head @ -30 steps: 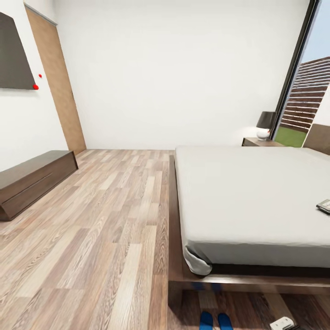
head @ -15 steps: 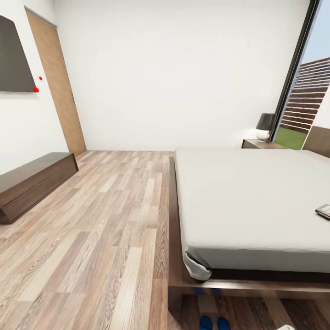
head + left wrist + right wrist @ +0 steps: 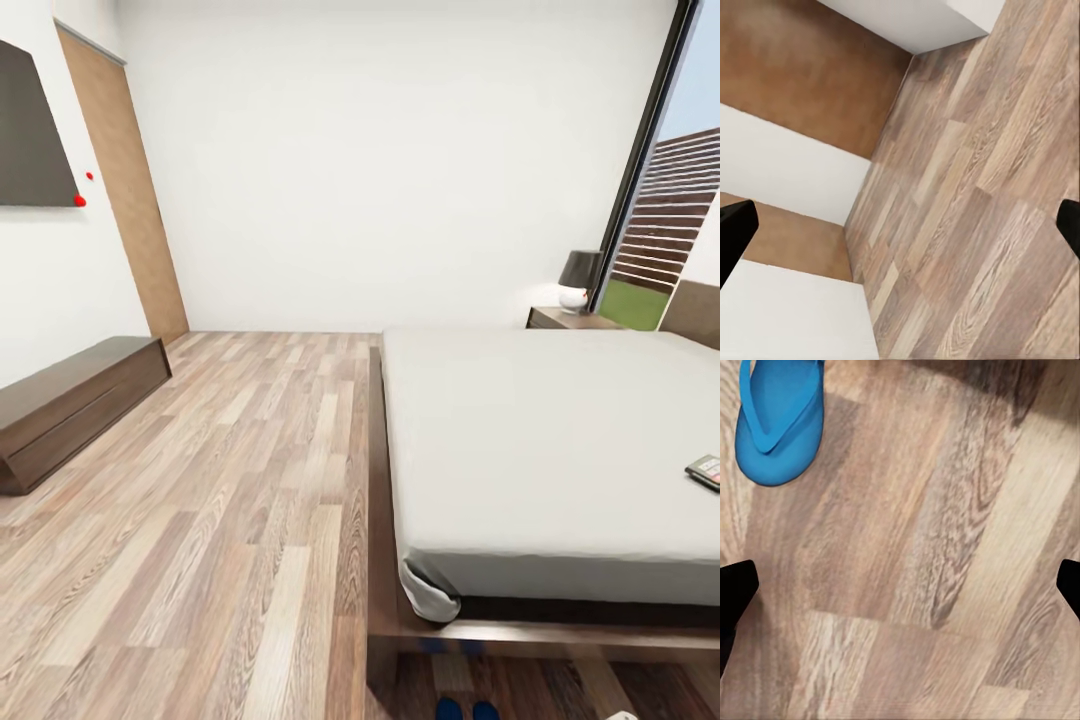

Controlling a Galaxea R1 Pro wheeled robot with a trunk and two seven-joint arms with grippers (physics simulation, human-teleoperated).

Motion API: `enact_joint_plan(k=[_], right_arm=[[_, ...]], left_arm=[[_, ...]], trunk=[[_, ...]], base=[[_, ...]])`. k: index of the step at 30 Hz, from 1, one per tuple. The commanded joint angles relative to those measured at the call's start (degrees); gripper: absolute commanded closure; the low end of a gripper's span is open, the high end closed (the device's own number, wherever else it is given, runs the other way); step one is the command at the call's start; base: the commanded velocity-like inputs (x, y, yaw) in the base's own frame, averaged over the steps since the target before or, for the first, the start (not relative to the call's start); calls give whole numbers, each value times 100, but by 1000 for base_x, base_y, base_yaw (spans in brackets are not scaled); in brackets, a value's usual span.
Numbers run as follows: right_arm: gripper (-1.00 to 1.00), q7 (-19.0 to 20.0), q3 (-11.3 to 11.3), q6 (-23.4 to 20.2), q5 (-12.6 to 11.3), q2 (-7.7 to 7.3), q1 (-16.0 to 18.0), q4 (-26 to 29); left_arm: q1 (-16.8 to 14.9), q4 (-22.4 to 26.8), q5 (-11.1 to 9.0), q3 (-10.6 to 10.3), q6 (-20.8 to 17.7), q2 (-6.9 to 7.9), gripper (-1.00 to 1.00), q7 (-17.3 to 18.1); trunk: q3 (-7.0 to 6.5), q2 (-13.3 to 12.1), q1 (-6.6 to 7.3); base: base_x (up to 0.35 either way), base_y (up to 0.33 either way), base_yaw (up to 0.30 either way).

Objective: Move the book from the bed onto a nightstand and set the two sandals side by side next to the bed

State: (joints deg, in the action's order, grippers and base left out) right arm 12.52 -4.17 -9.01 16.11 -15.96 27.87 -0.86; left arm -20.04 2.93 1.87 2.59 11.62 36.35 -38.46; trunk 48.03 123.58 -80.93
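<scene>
– Drifting upward, is the head camera? Everything is sliding down the picture.

– Yes, the view is lifting, so nothing in the room is itself moving. The two sandals (image 3: 468,711) are slipping out at 6 o'clock, with just their blue tips peeking over the frame edge below the foot of the bed (image 3: 520,440). The book (image 3: 705,472) is lying on the grey mattress at 3 o'clock and is creeping lower, half cut by the frame.

– What is that meaning for the task?

– I am judging that the robot is looking for its route. Nothing is being carried yet: the book is waiting on the bed, and the nightstand (image 3: 565,319) with its lamp (image 3: 580,276) is standing at 2 o'clock, well apart from the book, beside the window (image 3: 665,200). The long dresser (image 3: 70,400) at 9 o'clock is not the target.

– Are the wrist cameras adding anything?

– The right wrist view is showing one sandal (image 3: 780,424) in part, flat on the plank floor (image 3: 930,555), strap up. It is lying near the right end effector (image 3: 900,589), whose fingers are standing spread and pinching nothing. The left end effector (image 3: 900,225) is likewise spread wide and is hanging over bare planks by a white wall and brown panels. The head view is giving what the wrists are lacking: the book and the nightstand.
</scene>
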Motion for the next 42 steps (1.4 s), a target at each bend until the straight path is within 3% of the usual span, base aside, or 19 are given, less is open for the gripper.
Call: enact_joint_plan(k=[1, 7, 11, 14, 17, 22, 24, 27, 28, 32, 42], right_arm=[[-100, 18, -36, 36, 9, -2, 7, -30], [-100, 9, -27, 145, 7, -5, 4, -100], [-100, 1, -24, 186, -37, 9, -24, -123], [-100, -5, -23, 196, -119, 20, -88, -128], [-100, -9, -22, 201, -190, 20, -127, -131], [-100, -11, -22, 222, -241, 4, -160, -130], [-100, -13, -22, 246, -246, 2, -163, -131], [-100, -19, -22, 325, -256, 3, -170, -132], [-100, -23, -22, 358, -263, 5, -172, -130], [-100, -23, -22, 393, -270, 19, -175, -130], [-100, -23, -24, 414, -265, 22, -193, -133]], left_arm=[[-2, -11, 14, 30, 52, -7, -100, 107], [149, -10, -16, 38, 129, -91, -100, 674], [306, -15, -21, 55, 263, -300, -100, 1254], [407, -14, -27, 69, 389, -543, -100, 1584], [526, -13, -35, 76, 472, -751, -100, 1840], [657, -18, -52, 87, 532, -950, -100, 2139], [672, -16, -75, 88, 538, -1000, -100, 2198], [700, -14, -165, 87, 549, -1202, -100, 2340], [712, -13, -202, 86, 553, -1331, -100, 2398], [727, -13, -227, 76, 550, -1519, -100, 2459], [737, -19, -237, 73, 537, -1717, -100, 2495]], trunk=[[-13, -39, 24], [-121, -280, 155], [-193, -440, 243], [-247, -560, 309], [-300, -681, 375], [-390, -881, 485], [-426, -962, 529], [-480, -1082, 595], [-498, -1122, 617], [-570, -1282, 704], [-749, -1683, 924]], base=[[0, 0, 0], [0, 0, 0], [0, 0, 0], [0, 0, 0], [0, 0, 0], [0, 0, 0], [0, 0, 0], [0, 0, 0], [0, 0, 0], [0, 0, 0], [0, 0, 0]])
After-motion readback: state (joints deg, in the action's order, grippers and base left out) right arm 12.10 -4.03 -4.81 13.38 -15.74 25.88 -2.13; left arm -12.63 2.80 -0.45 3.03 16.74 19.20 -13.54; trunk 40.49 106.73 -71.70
